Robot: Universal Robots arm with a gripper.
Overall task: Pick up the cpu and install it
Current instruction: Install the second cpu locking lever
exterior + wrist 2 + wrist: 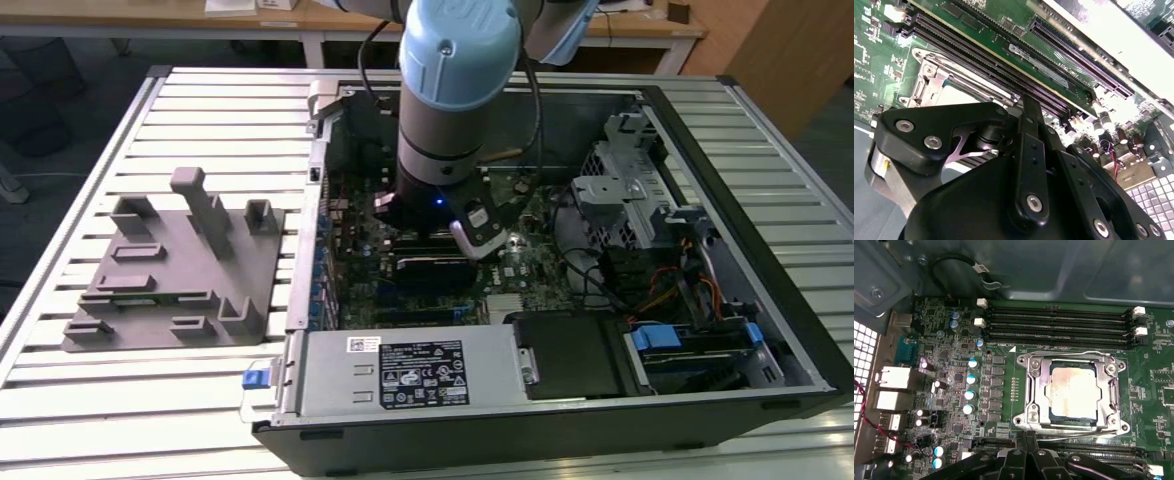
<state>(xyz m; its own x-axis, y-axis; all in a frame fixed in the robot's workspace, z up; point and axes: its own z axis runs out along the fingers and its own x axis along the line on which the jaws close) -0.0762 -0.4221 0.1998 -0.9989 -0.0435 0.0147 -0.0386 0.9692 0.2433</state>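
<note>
The cpu (1074, 392), a pale silver square with a brownish smear on top, lies flat inside the metal-rimmed socket frame (1034, 390) on the green motherboard. In the second wrist view a pale strip of the cpu (956, 96) shows within the socket frame (929, 80). My gripper (1026, 436) hovers just beside the socket's edge, over the slots, with its black fingers pressed together and nothing between them. In the exterior view the gripper (477, 238) hangs low inside the open computer case, over the board's middle.
A grey plastic tray (174, 270) with upright posts lies on the slatted table at the exterior view's left. Memory slots (1059, 325) run beside the socket. Capacitors (971, 385), rear ports (891, 385), a power supply (400, 372) and a drive cage (627, 190) crowd the case.
</note>
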